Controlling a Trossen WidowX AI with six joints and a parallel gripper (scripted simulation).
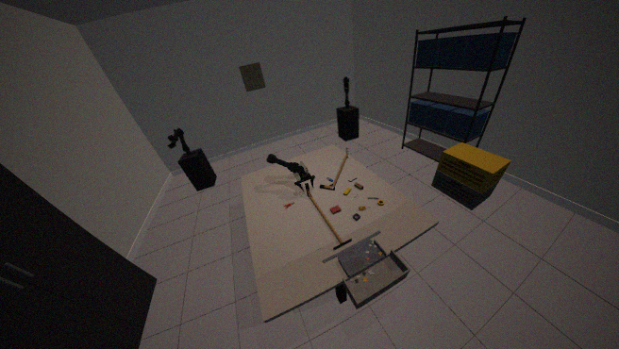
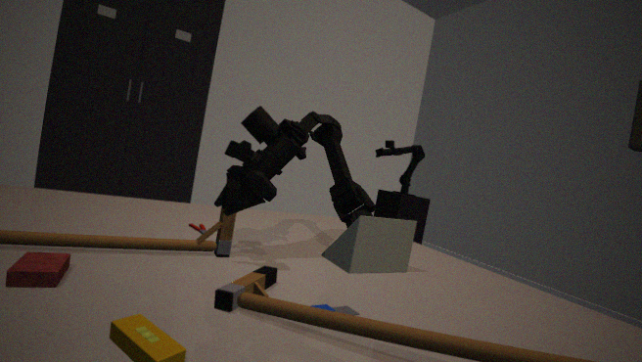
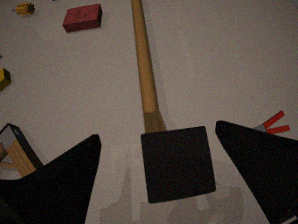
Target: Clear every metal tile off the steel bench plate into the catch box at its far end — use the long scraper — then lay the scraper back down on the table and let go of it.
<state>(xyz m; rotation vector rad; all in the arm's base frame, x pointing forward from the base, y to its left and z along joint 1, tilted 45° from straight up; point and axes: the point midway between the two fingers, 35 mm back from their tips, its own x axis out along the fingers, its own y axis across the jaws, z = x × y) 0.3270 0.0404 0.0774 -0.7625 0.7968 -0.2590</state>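
The long scraper's wooden shaft (image 1: 324, 215) (image 2: 98, 241) (image 3: 145, 70) lies along the table, its dark blade (image 1: 342, 244) close to the steel bench plate (image 1: 348, 259). Its upright grip (image 2: 226, 232) with a square black top (image 3: 177, 165) stands at the near end. My gripper (image 1: 306, 182) (image 2: 226, 210) (image 3: 160, 133) is open and empty, pointing down at the grip, whose top shows between the spread fingers in the wrist view; the exterior view hides that top behind the fingers. Several small tiles (image 1: 380, 254) lie on the plate. Others (image 1: 364, 279) lie in the catch box (image 1: 382, 295) beyond it.
A second wooden tool (image 1: 341, 169) (image 2: 391, 330) lies beside the scraper. A red block (image 1: 335, 209) (image 2: 38, 269) (image 3: 82, 18), a yellow block (image 1: 347, 191) (image 2: 147, 338) and red-handled pliers (image 1: 289, 205) (image 3: 274, 123) lie around. A thin grey strip (image 1: 330, 258) borders the plate.
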